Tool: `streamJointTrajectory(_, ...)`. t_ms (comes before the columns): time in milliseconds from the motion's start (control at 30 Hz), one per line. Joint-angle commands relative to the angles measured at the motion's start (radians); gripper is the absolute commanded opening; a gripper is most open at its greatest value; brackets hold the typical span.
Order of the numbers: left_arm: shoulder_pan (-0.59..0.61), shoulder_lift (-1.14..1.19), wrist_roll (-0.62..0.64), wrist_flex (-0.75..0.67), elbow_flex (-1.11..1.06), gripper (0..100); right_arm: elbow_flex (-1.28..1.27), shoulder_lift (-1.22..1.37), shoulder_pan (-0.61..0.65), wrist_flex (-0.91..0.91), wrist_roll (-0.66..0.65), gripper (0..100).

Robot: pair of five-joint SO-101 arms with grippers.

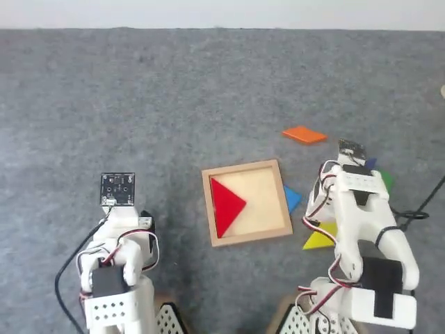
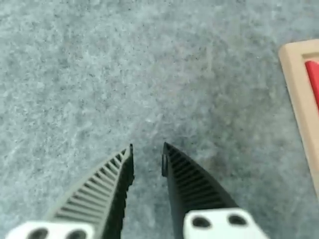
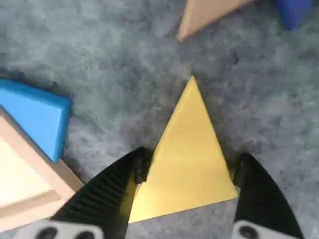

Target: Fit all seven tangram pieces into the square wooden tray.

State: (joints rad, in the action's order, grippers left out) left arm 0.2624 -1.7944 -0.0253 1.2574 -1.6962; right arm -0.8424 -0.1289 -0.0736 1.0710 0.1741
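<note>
Inside the wooden tray (image 1: 243, 166) only the red triangle (image 1: 226, 203) sits; six remain. My right gripper (image 3: 193, 155) straddles the yellow triangle (image 3: 185, 164), unclamped; left gripper (image 2: 147, 146) barely parted, empty.

Grey mat (image 1: 174, 90): covers the whole table top, lying flat, its nap mottled light and dark. Close up in the left wrist view the mat (image 2: 99, 74) shows a fuzzy, speckled fibre, and likewise in the right wrist view (image 3: 99, 59).
White band (image 1: 222, 12): plain, runs along the mat's far edge.
Pale scrap (image 1: 442, 90): at the mat's right edge, too small to tell.
</note>
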Motion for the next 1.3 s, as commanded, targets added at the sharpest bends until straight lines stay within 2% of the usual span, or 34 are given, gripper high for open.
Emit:
streamJointTrajectory(0, 0.003, -0.020, -0.002, 0.003, 0.013, 9, 0.011, 0.004, 0.015, 0.033, 0.014, 28.4)
streamJointTrajectory(133, 0.003, -0.020, -0.002, 0.003, 0.013, 9, -0.014, 0.010, 0.104, -0.007, 0.018, 28.4)
streamJointTrajectory(267, 0.003, -0.020, -0.002, 0.003, 0.013, 9, 0.011, 0.004, 0.056, -0.048, 0.018, 28.4)
streamJointTrajectory(400, 0.003, -0.020, -0.002, 0.003, 0.013, 9, 0.121, 0.004, -0.084, -0.058, 0.003, 28.4)
streamJointTrajectory(567, 0.005, -0.020, -0.002, 0.003, 0.013, 9, 0.259, 0.010, -0.289, -0.045, -0.121, 28.4)
streamJointTrajectory(633, 0.005, -0.020, -0.002, 0.003, 0.013, 9, 0.269, -0.001, -0.317, 0.019, -0.140, 28.4)
streamJointTrajectory(767, 0.005, -0.020, -0.002, 0.003, 0.013, 9, 0.267, -0.039, -0.255, 0.231, -0.074, 28.4)
streamJointTrajectory(867, 0.005, -0.020, -0.002, 0.003, 0.013, 9, 0.229, -0.102, -0.150, 0.355, -0.051, 28.4)
streamJointTrajectory(967, 0.005, -0.020, -0.002, 0.003, 0.013, 9, 0.126, -0.245, -0.067, 0.305, -0.048, 28.4)
streamJointTrajectory(1100, 0.005, -0.020, -0.002, 0.003, 0.013, 9, 0.000, -0.460, -0.102, 0.206, -0.051, 28.4)
streamJointTrajectory(1267, 0.003, -0.020, -0.002, 0.003, 0.013, 9, -0.038, -0.441, -0.097, 0.159, -0.066, 28.4)
